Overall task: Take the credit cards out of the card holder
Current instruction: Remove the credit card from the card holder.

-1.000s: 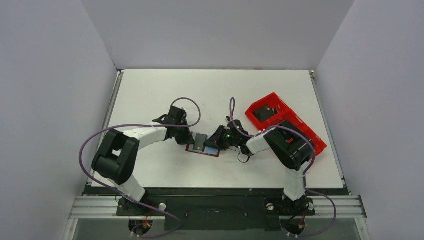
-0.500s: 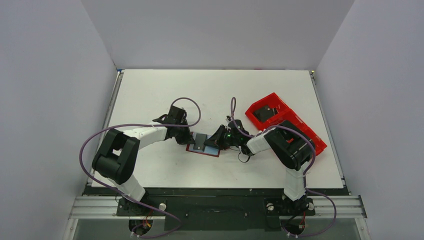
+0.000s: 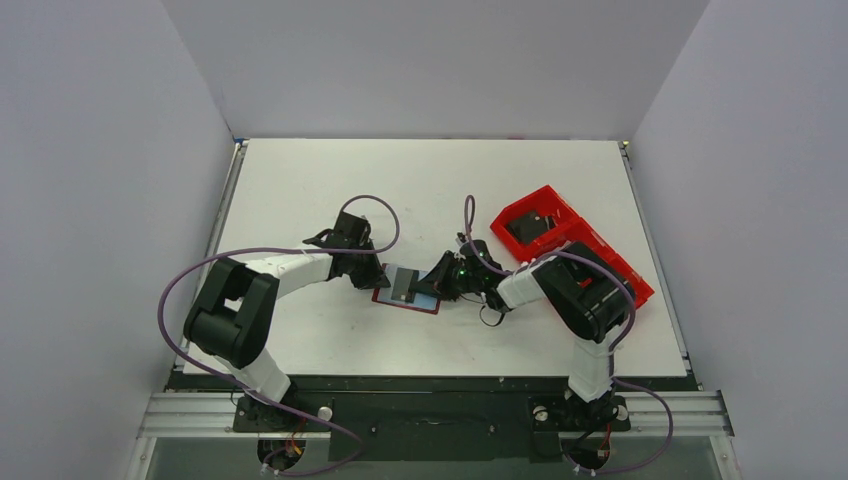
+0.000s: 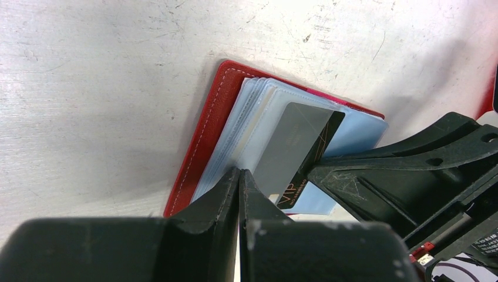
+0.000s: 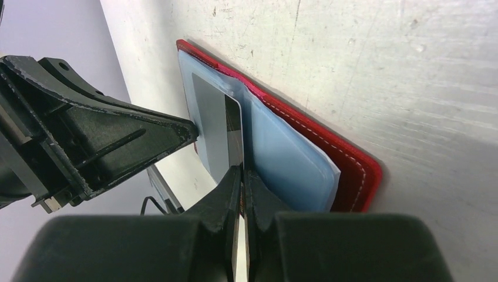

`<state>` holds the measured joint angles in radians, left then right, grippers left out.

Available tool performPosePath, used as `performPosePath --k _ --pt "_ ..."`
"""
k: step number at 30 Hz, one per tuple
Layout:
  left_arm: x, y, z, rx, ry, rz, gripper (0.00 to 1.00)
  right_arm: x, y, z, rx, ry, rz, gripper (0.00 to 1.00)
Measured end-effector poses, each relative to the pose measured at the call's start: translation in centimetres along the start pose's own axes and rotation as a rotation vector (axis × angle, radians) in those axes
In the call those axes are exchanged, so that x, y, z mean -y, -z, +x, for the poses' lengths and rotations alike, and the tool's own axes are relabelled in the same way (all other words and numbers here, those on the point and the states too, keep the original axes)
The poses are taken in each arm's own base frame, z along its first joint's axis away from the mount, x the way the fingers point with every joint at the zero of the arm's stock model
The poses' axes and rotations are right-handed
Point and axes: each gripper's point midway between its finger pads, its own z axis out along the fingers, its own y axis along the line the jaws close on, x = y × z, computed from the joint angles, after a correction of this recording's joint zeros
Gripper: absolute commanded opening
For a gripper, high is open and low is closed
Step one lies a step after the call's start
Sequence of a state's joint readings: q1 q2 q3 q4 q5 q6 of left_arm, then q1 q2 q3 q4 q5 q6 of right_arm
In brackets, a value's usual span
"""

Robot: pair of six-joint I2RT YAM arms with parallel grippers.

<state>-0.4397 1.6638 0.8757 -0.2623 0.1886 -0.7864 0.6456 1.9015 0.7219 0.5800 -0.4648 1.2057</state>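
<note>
The dark-red card holder (image 3: 385, 298) (image 4: 205, 126) (image 5: 352, 170) lies open on the white table, its light-blue plastic sleeves fanned out. A grey credit card (image 3: 403, 284) (image 4: 293, 141) (image 5: 212, 126) with a black edge and gold "VIP" lettering sticks partway out of a sleeve. My right gripper (image 3: 432, 287) (image 5: 242, 170) is shut on that card's near edge. My left gripper (image 3: 375, 275) (image 4: 239, 172) is shut, its tip pressing on the sleeves at the holder's left side. No other card shows.
A bright red plastic compartment tray (image 3: 540, 195) sits at the right behind the right arm, with a dark object in its far compartment. Grey walls enclose the table on three sides.
The right jaws have closed on the card's edge. The card now stands out a little farther toward the right gripper. The left arm has stayed in place.
</note>
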Motion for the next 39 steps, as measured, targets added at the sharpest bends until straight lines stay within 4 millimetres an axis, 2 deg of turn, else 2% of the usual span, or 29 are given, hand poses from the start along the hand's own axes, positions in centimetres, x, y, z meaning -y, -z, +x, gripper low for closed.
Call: performPosePath --k 9,21,34,35,39 --pt "0.0 0.0 0.0 0.0 0.013 0.003 0.0 0.5 0.7 -0.3 0.009 0.018 0.023 0.0" --pt "-0.2 0.1 0.1 0.018 0.022 0.013 0.0 1.0 2.7 -1.0 0.032 0.062 0.074 0.0" --pt "-1.5 1.2 0.4 0.055 0.027 -0.016 0.0 1.7 4.0 -1.3 0.036 0.109 0.135 0.0" --pt "-1.6 1.3 0.5 0.053 0.025 -0.019 0.01 1.7 4.1 -1.3 0.033 0.111 0.139 0.0" --pt "-2.0 1.8 0.8 0.038 0.014 -0.042 0.2 1.1 4.1 -1.6 0.032 0.126 0.139 0.0"
